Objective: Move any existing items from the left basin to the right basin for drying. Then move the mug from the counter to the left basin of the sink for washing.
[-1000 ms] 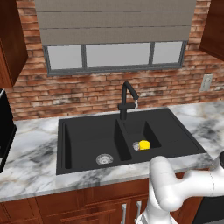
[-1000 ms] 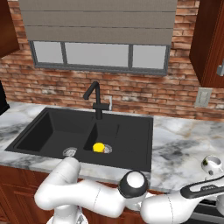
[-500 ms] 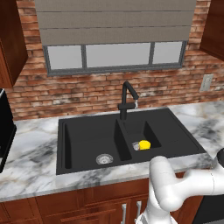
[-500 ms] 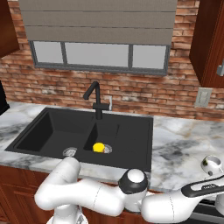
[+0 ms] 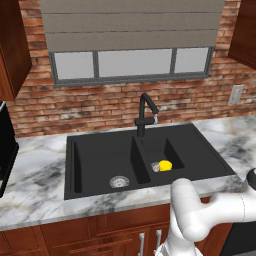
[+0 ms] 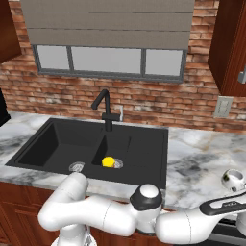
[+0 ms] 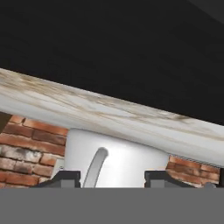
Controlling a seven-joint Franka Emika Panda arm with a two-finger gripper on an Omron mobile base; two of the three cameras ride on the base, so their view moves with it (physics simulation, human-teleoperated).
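Observation:
A white mug with its handle facing the camera sits on the marble counter; the hand view is rolled upside down. My gripper is at the mug, one dark fingertip in front of each side of it, and I cannot see whether they press it. From the right base view the mug stands at the far right of the counter. The yellow item lies in the narrower right basin of the black sink. The wider left basin holds just its silver drain.
A black gooseneck faucet rises behind the divider between the basins. A brick wall and a window run behind the counter. Wooden wall cabinets hang above the mug's end of the counter.

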